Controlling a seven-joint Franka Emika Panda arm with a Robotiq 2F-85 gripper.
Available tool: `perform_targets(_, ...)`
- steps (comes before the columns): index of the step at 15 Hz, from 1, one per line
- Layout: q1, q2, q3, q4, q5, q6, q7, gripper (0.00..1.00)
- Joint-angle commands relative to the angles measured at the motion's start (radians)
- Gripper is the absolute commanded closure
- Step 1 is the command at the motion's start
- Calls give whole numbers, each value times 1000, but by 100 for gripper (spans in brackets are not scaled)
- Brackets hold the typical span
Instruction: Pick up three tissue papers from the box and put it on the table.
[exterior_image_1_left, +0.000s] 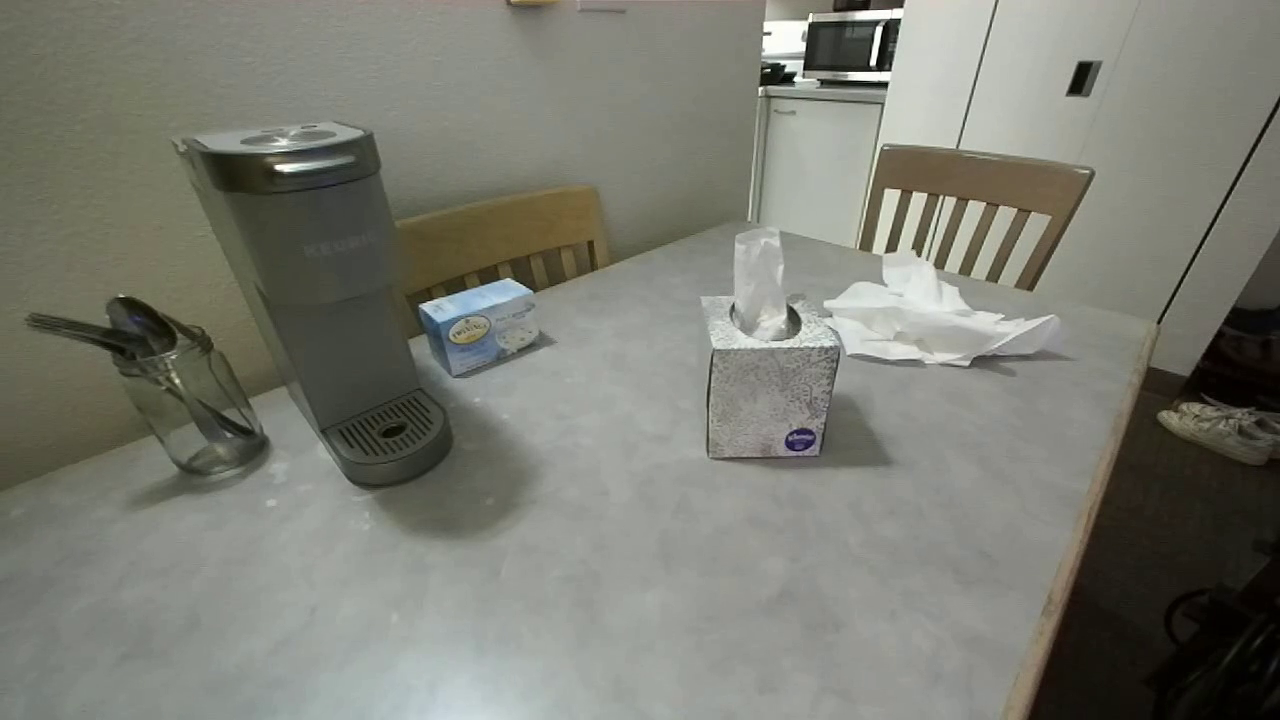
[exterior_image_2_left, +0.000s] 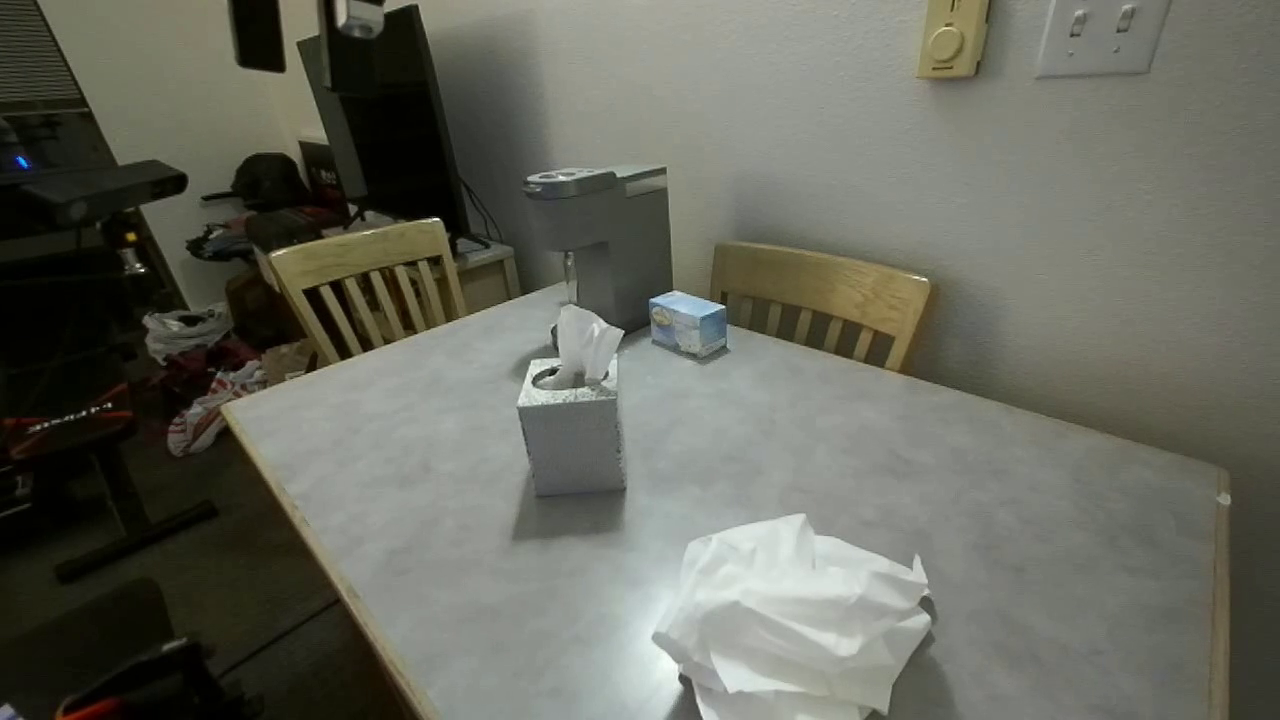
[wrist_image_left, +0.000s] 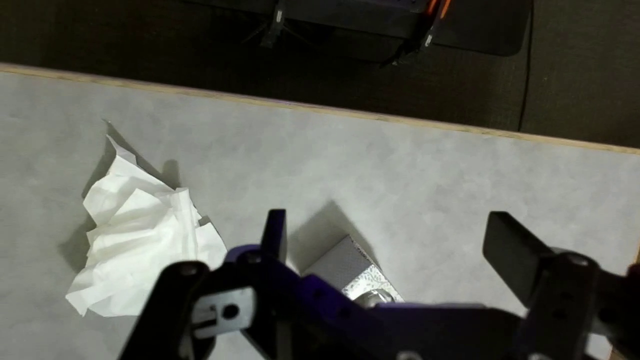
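The tissue box (exterior_image_1_left: 765, 405) stands upright on the grey table (exterior_image_1_left: 600, 600), a white tissue (exterior_image_1_left: 762, 280) sticking up from its opening. Both box (exterior_image_2_left: 572, 445) and tissue (exterior_image_2_left: 585, 345) also show in an exterior view. Crumpled white tissue papers (exterior_image_2_left: 795, 620) lie in a heap on the table beside the box; I cannot tell how many sheets. The heap also shows in the wrist view (wrist_image_left: 150, 245). My gripper (wrist_image_left: 387, 227) is open and empty, high above the table; its body hides part of the box (wrist_image_left: 335, 267). Its dark fingers (exterior_image_2_left: 300, 45) seem to show at an exterior view's top edge.
A grey coffee machine (exterior_image_1_left: 350, 300), a glass jar with cutlery (exterior_image_1_left: 200, 420) and a flat light-blue box (exterior_image_1_left: 485, 325) stand near the wall. Wooden chairs (exterior_image_2_left: 820, 290) surround the table. The table's wooden edge (wrist_image_left: 300, 105) crosses the wrist view.
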Motion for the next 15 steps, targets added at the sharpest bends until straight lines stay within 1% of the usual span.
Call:
perform_targets(1,-13,39,43,10,6,51,18,0)
perform_targets(7,-5,55,103,1,10,136,83,0)
perform_targets(10,-5,67,129,-7,9,200,143,0)
perform_targets(15,-4,128,154,-4,18,262,221,0)
